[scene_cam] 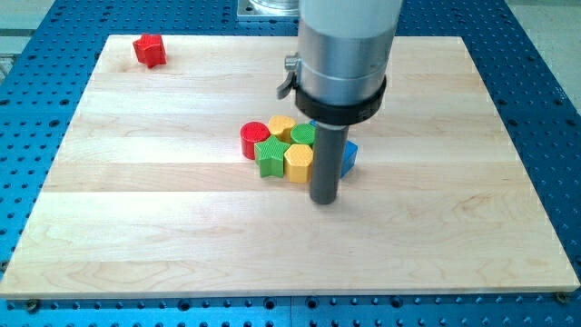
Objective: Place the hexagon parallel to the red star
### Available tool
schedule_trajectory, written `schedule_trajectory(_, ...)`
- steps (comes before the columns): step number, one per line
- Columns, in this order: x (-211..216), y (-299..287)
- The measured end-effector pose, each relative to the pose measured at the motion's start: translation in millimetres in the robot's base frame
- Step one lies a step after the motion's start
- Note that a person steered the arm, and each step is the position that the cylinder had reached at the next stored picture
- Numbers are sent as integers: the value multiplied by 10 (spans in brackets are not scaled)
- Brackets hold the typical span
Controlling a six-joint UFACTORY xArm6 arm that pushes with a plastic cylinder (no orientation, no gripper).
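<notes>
A red star (149, 49) lies near the board's top left corner. A cluster of blocks sits at the middle of the board: a yellow hexagon (298, 162) at its lower side, a green star (270, 157) to its left, a red round block (254, 137), a second yellow block (280, 126), a green block (303, 134) and a blue block (349, 157) partly hidden behind the rod. My tip (324, 200) rests on the board just right of and below the yellow hexagon, close to it.
The wooden board (136, 209) lies on a blue perforated table (545, 54). The arm's grey cylinder (345, 54) hangs over the cluster's right part and hides what lies behind it.
</notes>
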State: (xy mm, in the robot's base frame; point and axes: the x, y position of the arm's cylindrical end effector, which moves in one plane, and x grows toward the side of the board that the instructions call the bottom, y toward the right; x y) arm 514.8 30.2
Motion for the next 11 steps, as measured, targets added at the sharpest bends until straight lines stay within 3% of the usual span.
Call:
schedule_trajectory(1,-253,-273)
schedule_trajectory(2,-917,-241)
schedule_trajectory(4,-574,240)
schedule_trajectory(5,-1055,176)
schedule_trajectory(6,-1289,-269)
schedule_trajectory(7,-1171,-403)
schedule_trajectory(8,-1818,-171)
schedule_trajectory(11,-2385,-151)
